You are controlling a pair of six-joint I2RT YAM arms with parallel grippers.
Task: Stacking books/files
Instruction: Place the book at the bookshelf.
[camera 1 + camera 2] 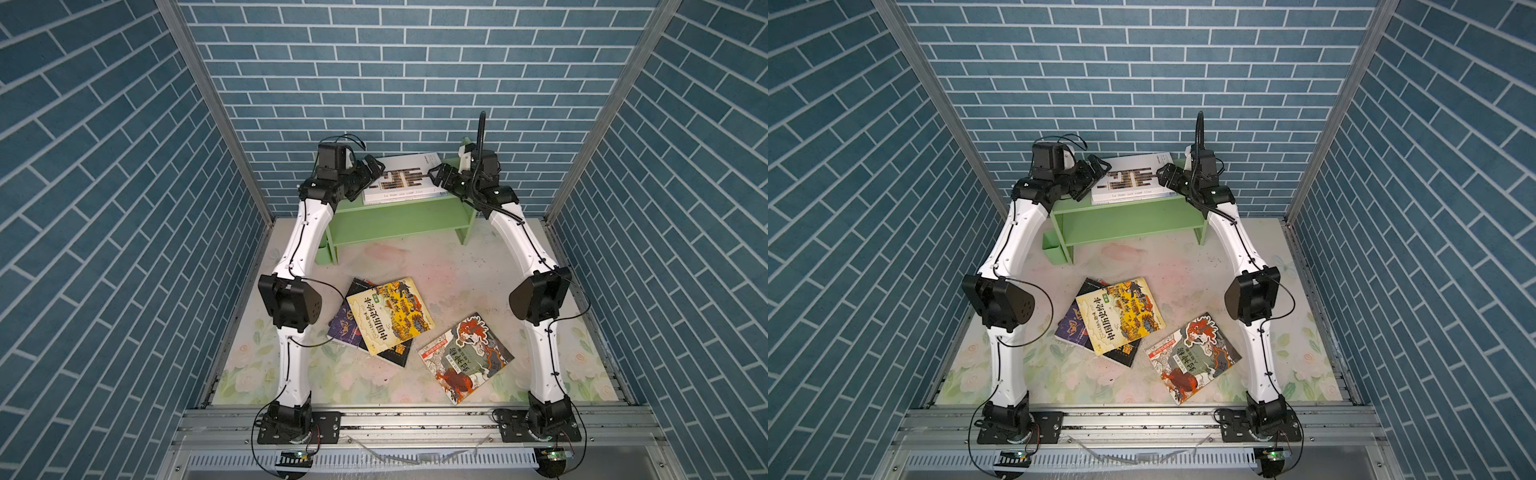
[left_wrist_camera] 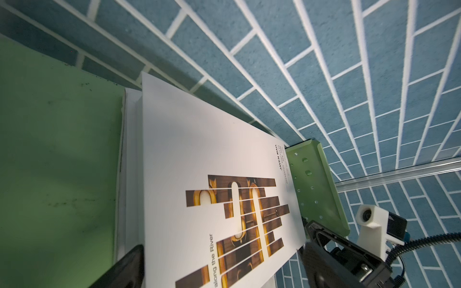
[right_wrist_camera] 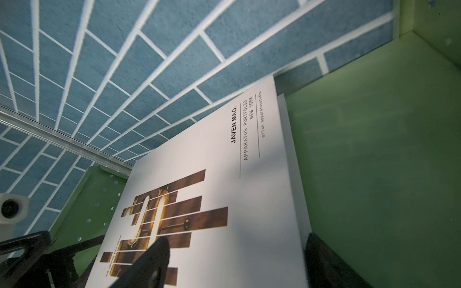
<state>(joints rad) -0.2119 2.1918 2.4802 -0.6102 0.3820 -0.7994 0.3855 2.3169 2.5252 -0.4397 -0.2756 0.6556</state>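
In both top views the white book (image 1: 409, 174) (image 1: 1133, 176) lies flat on top of a small pile on the shelf (image 1: 399, 216). The left end effector (image 1: 376, 168) is at one side edge and the right end effector (image 1: 436, 174) at the opposite one. Both are spread and grasping nothing. More books, the yellow book (image 1: 390, 316) uppermost, lie on the table (image 1: 457, 266).

In the left wrist view a finger (image 2: 129, 264) hangs just beside the cover's edge, not pinching it.

In the right wrist view one finger (image 3: 154, 259) is over the cover; we cannot tell if it touches.

We judge this book to be large, thick and stiff, with a smooth cover that may be slippery. It is better to take it at both side edges or at the spine, not by one corner.
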